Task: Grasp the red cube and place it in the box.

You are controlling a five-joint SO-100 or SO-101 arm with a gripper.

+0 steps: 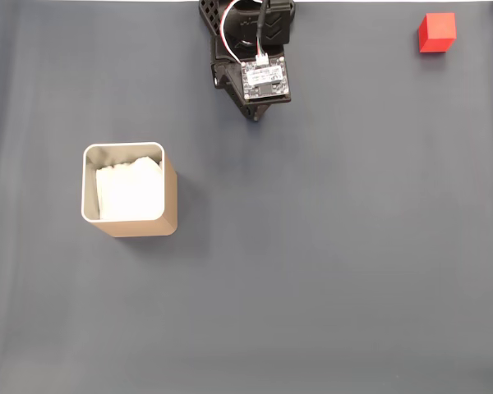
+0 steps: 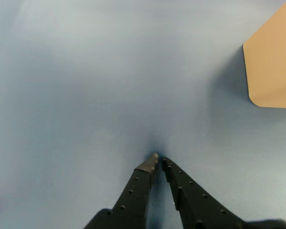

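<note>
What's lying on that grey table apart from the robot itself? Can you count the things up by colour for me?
Red: 1, the red cube, near the top right corner in the fixed view.
Tan: 1, the box, at the left, with white paper inside it.
Total: 2 things on the table. The black pincer holds neither.

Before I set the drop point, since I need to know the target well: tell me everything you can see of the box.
The box is a tan, square, thin-walled container with rounded corners and a pale rim. It stands upright and open-topped on the grey table, left of centre in the fixed view. White crumpled paper lies inside. Nothing else touches it; the hand and the cube are well apart from it. In the wrist view, one plain tan wall shows at the right edge.
</note>
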